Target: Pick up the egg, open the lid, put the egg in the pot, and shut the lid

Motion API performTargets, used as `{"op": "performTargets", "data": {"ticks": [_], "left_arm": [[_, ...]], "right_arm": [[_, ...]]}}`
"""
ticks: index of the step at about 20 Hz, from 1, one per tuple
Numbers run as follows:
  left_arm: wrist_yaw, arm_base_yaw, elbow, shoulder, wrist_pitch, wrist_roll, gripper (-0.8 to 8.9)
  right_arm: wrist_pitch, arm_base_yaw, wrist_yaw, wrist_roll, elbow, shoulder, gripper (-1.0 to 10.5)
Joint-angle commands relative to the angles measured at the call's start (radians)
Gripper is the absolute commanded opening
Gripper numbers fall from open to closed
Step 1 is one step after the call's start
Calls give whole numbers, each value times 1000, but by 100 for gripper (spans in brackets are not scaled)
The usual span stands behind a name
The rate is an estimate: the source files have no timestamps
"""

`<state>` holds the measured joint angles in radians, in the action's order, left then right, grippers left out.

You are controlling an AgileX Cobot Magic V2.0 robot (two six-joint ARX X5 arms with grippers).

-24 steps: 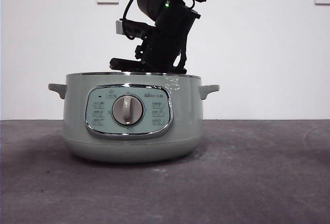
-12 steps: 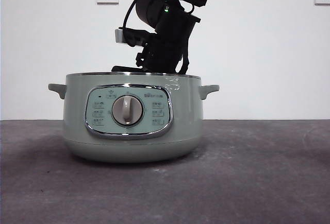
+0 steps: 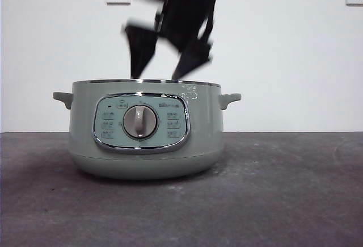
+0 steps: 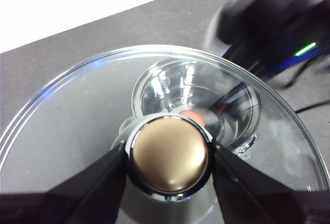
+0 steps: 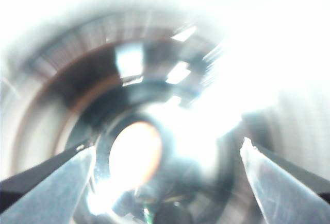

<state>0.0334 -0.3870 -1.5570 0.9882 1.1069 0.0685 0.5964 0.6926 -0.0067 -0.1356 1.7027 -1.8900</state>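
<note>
On the dark worktop [image 3: 272, 201], the right claw [image 3: 164, 54] has just lifted, wide and empty, leaving the egg [image 5: 135, 154] in the pot [image 3: 144, 133], while the left claw [image 4: 170, 157] grips the lid [image 4: 77, 116].

Egg [image 5: 135, 154] inside open green pot [image 3: 146, 130]; glass lid [image 4: 77, 116] lifted off.

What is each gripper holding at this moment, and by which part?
The left gripper holds the lid by its round knob. The right gripper, open above the pot, holds nothing; the egg lies inside.
</note>
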Motion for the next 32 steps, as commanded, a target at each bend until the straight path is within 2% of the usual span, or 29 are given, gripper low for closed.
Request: {"op": "performTargets", "data": {"ticks": [1,4,7,15,21,27,32], "left_arm": [[5,1,-21,7,-51,11,-8],[65,0,-21,56,-104,3,-8],[97,-14,-21,126,-160,3,-8],[100,-94,-20,402,-317,4,-8],[98,-111,-20,569,-426,7,-8],[97,-111,-20,655,-498,8,-8],[71,-111,-20,696,-488,8,-8]], "right_arm": [[41,-4,46,38,7,108,480],[92,-13,88,69,7,286,478],[115,-25,93,79,7,453,477],[179,-25,92,78,7,800,476],[247,-25,93,78,7,925,476],[304,-25,92,78,7,970,476],[320,-25,92,78,7,973,476]]}}
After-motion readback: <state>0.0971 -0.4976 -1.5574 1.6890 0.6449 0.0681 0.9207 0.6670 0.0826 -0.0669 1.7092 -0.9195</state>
